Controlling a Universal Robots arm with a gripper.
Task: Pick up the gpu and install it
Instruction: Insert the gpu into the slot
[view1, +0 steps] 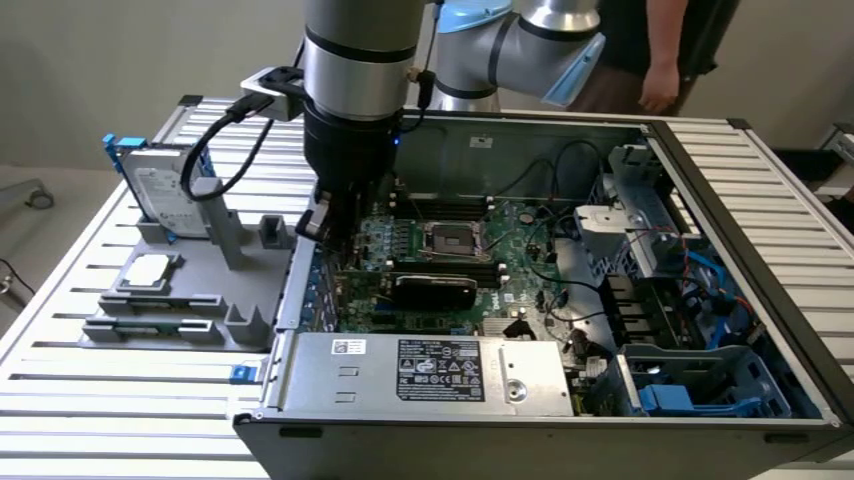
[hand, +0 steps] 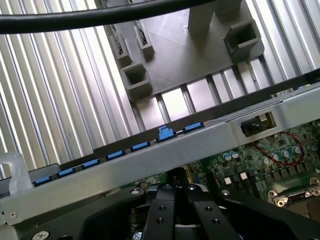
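— Where's the gpu (view1: 434, 288)?

— Inside the case (view1: 747, 200), lying low across the board (view1: 514, 225). Its black cover shows. It sits in the half of the board nearer the power supply (view1: 427, 372), with one end toward the case wall on the exterior view's left. It's not on the grey rack (view1: 247, 325) out on the tabletop (view1: 80, 400), where the drive (view1: 167, 200) stands.

— And the gripper (view1: 330, 232)?

— It's down inside the case along that same wall, just beside the card's end and a little above it. In the wrist view the gripper (hand: 175, 192) hangs over the board, on the inner side of the case rim and its blue clips (hand: 165, 133).

— Are the jaws clamped on the card?

— I cannot tell; their tips are hidden from both cameras.

— So which step is this?

— The install, by my reading. The pick-up looks finished, since the card is at the board rather than on the rack. I can't confirm it's fully seated.

— What does a move from here call for?

— A straight, even press. The card edge has to be square to its slot and the bracket flush with the wall — and the loose black cables nearby must be kept clear.
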